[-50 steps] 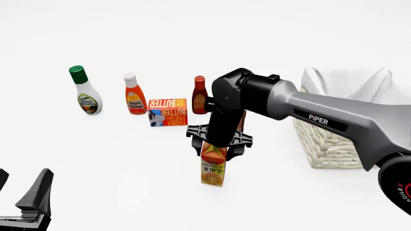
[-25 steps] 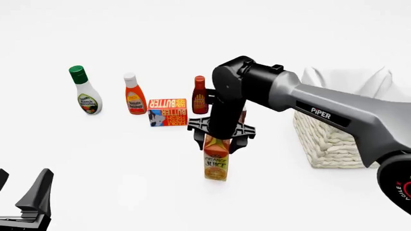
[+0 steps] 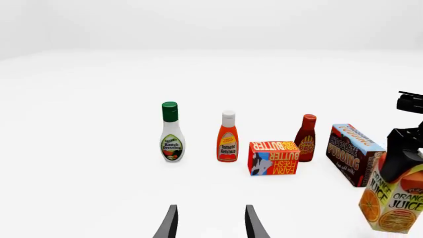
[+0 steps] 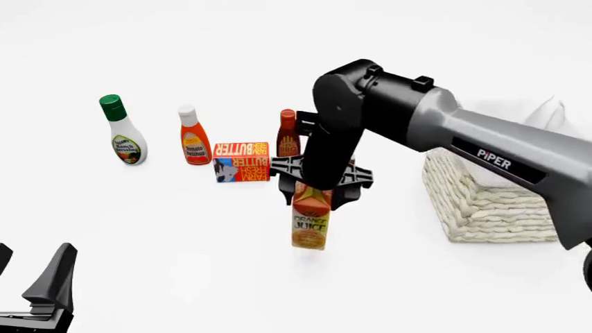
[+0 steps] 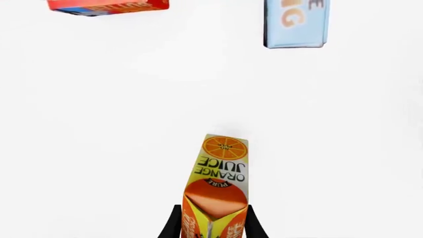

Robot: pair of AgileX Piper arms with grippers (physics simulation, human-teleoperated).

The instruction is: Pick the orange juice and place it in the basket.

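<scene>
2 fingers of your right gripper (image 5: pixel 211 225) pinch the orange juice (image 4: pixel 310 220), apparently just clear of the plain white table (image 4: pixel 185 243), left of the basket (image 4: pixel 486 205); your left gripper (image 3: pixel 210 223) hangs spread.

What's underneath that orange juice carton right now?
Only bare white table: the orange juice hangs lifted, pinched at its top by the right gripper. Behind it, the arm covers most of a pudding box.

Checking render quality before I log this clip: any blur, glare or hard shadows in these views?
Front view: sharp and evenly lit, only a faint soft shadow under the orange juice. Left wrist view: crisp labels, no glare, carton cut by the frame edge. Right wrist view: right tool in focus, table washed out to plain white.
</scene>
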